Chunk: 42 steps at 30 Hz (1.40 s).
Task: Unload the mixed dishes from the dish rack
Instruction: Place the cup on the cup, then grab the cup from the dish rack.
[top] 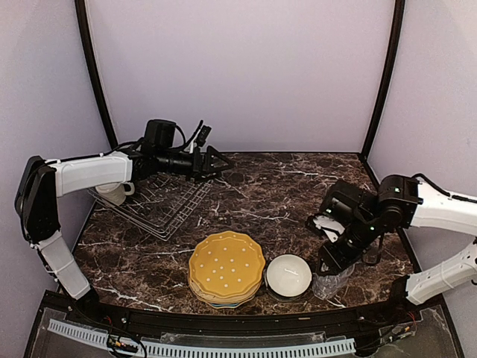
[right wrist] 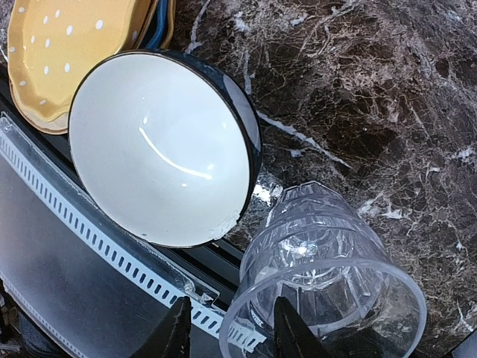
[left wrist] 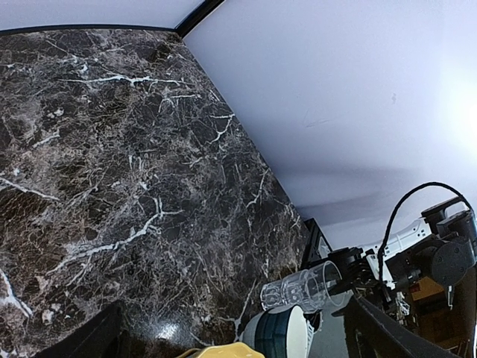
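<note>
The wire dish rack (top: 160,205) stands at the back left with a cream mug (top: 112,192) in its far corner. My left gripper (top: 215,162) (left wrist: 235,302) hovers open and empty past the rack's right end. A stack of scalloped plates, yellow (top: 226,267) (right wrist: 67,52) on top and a blue edge (right wrist: 154,30) beneath, sits front centre. Beside it are the white bowl (top: 289,274) (right wrist: 160,149) (left wrist: 287,335) and the upright clear tumbler (top: 330,284) (right wrist: 328,261) (left wrist: 305,287). My right gripper (top: 337,261) (right wrist: 232,332) straddles the tumbler's rim, one finger inside, jaws apart from the glass.
The slotted white strip (right wrist: 97,239) and black front rail (top: 223,321) run close below the bowl and tumbler. The booth's black corner posts (top: 384,74) rise at the back. Dark marble tabletop (top: 283,194) lies between the rack and the unloaded dishes.
</note>
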Tool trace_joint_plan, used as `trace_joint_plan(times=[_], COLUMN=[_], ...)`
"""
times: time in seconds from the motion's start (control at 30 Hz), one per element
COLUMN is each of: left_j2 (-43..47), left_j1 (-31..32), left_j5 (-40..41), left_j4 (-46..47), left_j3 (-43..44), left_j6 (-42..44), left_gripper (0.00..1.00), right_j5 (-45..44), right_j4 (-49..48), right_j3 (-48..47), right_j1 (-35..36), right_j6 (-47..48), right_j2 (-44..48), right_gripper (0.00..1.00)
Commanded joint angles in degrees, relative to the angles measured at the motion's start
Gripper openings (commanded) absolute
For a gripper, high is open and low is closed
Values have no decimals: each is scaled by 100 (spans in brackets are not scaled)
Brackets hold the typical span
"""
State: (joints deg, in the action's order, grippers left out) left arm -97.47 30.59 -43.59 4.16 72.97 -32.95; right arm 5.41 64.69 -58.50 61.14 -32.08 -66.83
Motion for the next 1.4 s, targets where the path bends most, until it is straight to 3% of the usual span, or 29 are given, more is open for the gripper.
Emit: trace_joint_plan(times=[0.0,0.3,0.57,0.8,1.03,1.23,1.37], left_j2=[339,975,1612,1855,1592,507,-146], left_j1=[-9,-194,-927,-1345,-1392,-1638,-2077], left_j5=[253,1424,2178,4510,5864,6744,6479], left_j4=[-355,-887,-676,-1755,-2669,-3815,-4403], left_j3=[156,73,-372,12,627,1678,2347], left_j6=[394,997,864,1715,2549,2525,2106], left_gripper=[99,99,99,99,99,99,99], right_j5=[-277,-1031,-2133,-1657,-1461,-1402,-1486], right_j4=[-83,-474,-2101,-3595,-3782,-3832,-3795], right_j3=[-158,-313,-434,-472,-409,-148,-125], right_j1=[47,55,-18,-507,-530,-531,-545], right_j6=[-92,-103,552,1194,1184,1063,1076], right_j2=[241,548,503,-97,-606,-649,-605], right_gripper=[38,47,60,66,70,74,82])
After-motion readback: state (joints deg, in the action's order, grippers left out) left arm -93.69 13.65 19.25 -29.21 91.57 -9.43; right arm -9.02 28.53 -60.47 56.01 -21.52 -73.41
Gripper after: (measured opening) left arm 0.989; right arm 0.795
